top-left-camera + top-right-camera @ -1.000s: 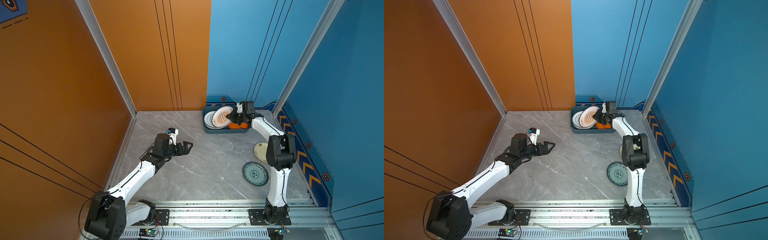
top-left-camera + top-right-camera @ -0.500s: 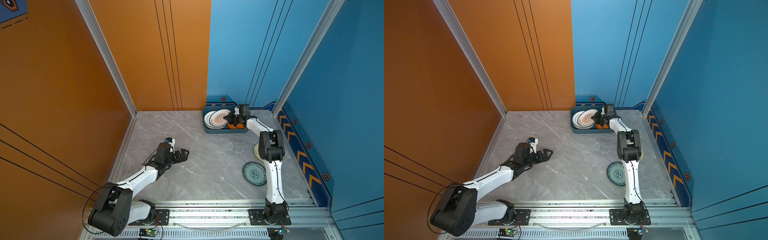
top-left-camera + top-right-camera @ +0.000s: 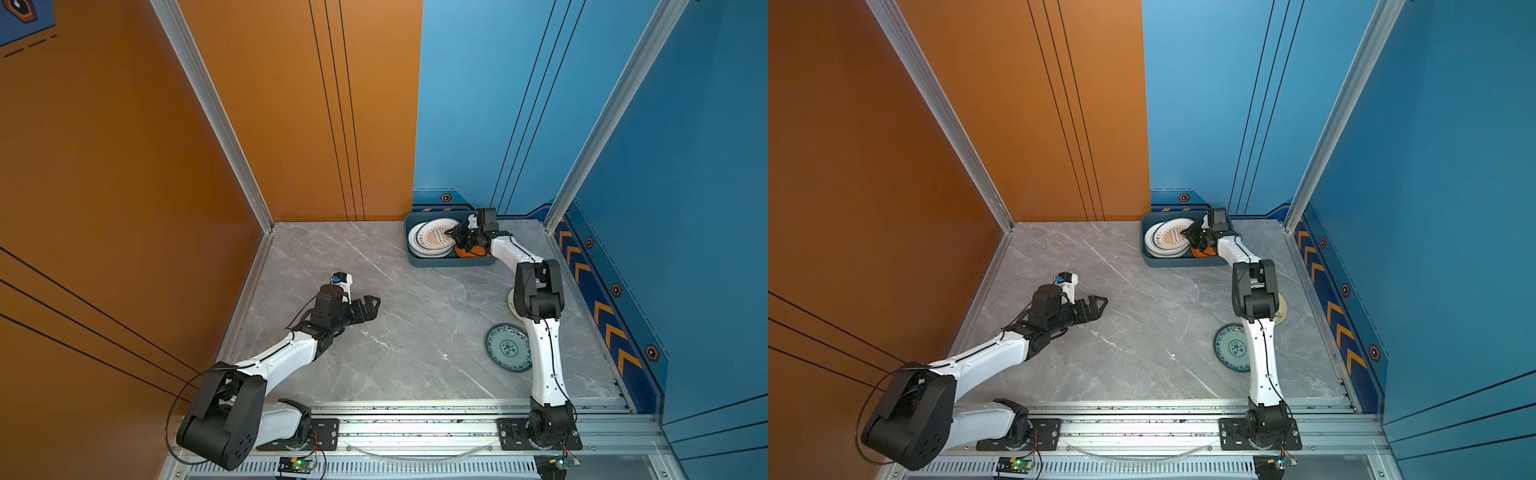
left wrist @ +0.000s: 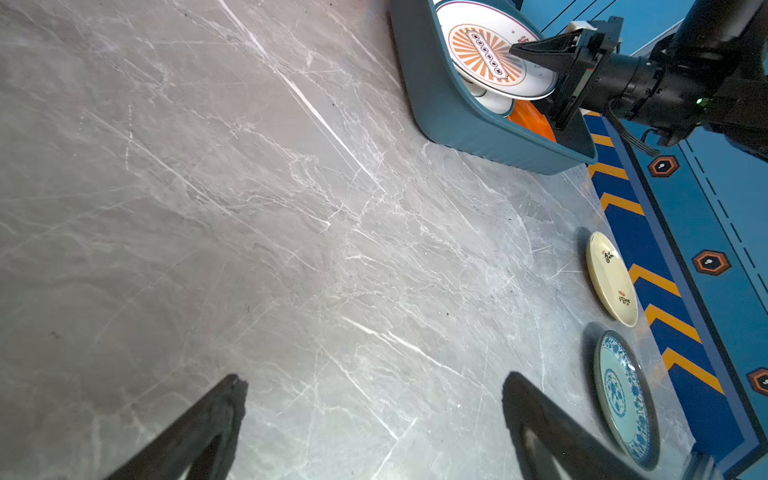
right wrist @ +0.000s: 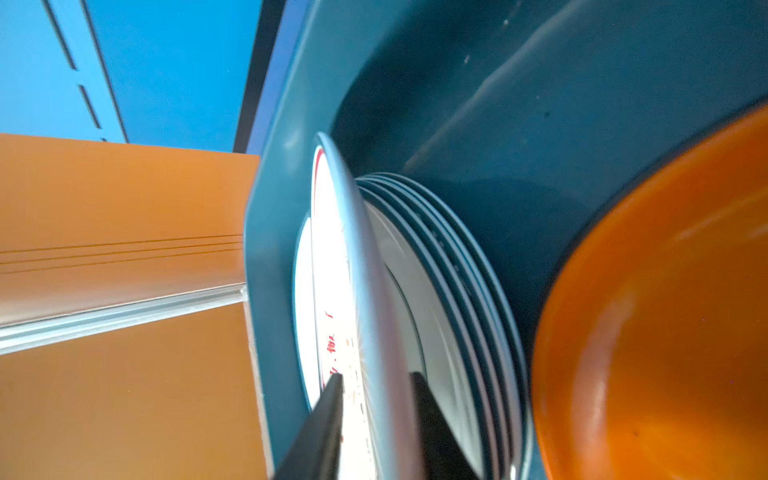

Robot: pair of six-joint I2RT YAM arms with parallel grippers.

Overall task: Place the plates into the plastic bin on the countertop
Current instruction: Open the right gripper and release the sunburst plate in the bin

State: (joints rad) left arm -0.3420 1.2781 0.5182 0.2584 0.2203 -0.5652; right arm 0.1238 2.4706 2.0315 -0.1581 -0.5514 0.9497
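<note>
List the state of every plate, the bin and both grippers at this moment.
Bin: upright, partly filled.
Stack of plates: flat in the bin.
Orange plate: in the bin beside the stack.
Sunburst plate: tilted atop the stack, rim inside the right gripper.
Cream plate: on the countertop, not binned.
Teal floral plate: on the countertop, not binned.
Left gripper: open, empty.
Right gripper: slightly open astride that rim.

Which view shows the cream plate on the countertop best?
Left wrist view: the cream plate lies whole and unobstructed on the countertop, its markings visible. In both top views the right arm covers most of it, leaving a sliver of rim. The right wrist view does not show it.
</note>
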